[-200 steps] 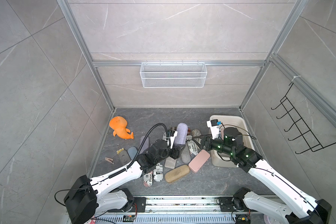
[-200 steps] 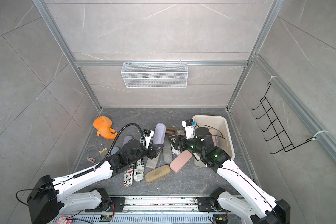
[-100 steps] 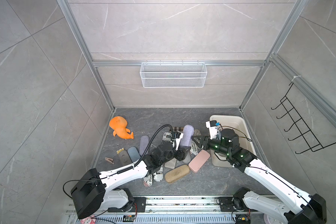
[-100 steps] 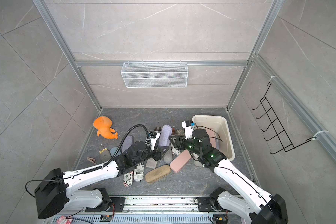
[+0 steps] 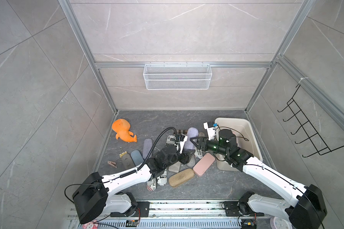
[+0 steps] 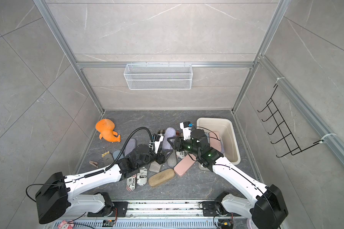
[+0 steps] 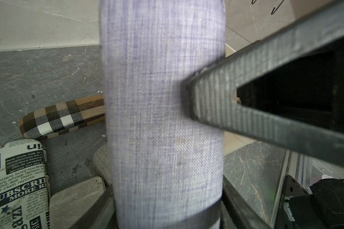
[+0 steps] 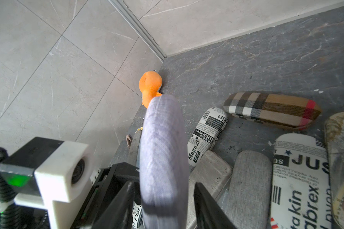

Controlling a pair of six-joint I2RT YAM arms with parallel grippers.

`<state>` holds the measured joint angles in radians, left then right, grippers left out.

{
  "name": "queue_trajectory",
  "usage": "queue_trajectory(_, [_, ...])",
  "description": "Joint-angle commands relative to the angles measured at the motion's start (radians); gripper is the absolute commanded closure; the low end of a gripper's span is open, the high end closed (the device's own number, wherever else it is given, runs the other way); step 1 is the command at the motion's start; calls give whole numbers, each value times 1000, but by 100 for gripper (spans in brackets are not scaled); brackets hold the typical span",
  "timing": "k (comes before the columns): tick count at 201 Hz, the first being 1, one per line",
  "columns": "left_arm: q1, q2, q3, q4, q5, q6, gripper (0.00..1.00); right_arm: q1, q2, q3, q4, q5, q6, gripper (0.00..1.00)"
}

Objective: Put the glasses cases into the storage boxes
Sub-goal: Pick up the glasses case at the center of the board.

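The grey worktop (image 5: 167, 121) carries a beige tub (image 5: 231, 119) on its right side, with a pink case (image 6: 215, 142) inside and a heap of cases (image 5: 182, 176) just beside it. Above the heap, the left fingers (image 7: 99, 211) clench a lilac case (image 5: 192, 135). The right fingers (image 7: 226, 89) straddle its other end, one touching, not yet clamped.

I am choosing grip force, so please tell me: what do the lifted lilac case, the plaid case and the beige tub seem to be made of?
The lilac case: woven fabric cover, matte; the crossed threads show clearly.
The plaid case: printed or woven cloth over a probably hard shell; matte, holds its rounded shape.
The beige tub: likely moulded plastic, smooth, slight sheen, rounded corners.
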<state>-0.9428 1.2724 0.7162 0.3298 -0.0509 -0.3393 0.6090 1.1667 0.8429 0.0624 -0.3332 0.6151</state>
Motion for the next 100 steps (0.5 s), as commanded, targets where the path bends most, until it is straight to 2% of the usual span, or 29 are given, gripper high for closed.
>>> queue_trajectory(1, [-2, -6, 48, 97, -15, 18, 45, 13, 10, 38, 24, 2, 1, 56])
queue_trajectory(19, [-2, 0, 49, 95, -14, 16, 42, 19, 12, 49, 13, -2, -8, 61])
queue_trajectory(31, [-2, 1, 47, 93, -15, 17, 32, 23, 8, 58, -4, 7, -21, 62])
queue_trajectory(62, [-2, -13, 35, 79, -18, 12, 17, 25, -4, 86, -54, 52, -41, 62])
queue_trajectory(84, [-2, -56, 6, 58, -46, 0, 14, 24, -16, 127, -116, 117, -80, 62])
queue_trajectory(100, [-1, -109, -10, -9, -124, -30, 14, 23, -20, 186, -199, 177, -141, 62])
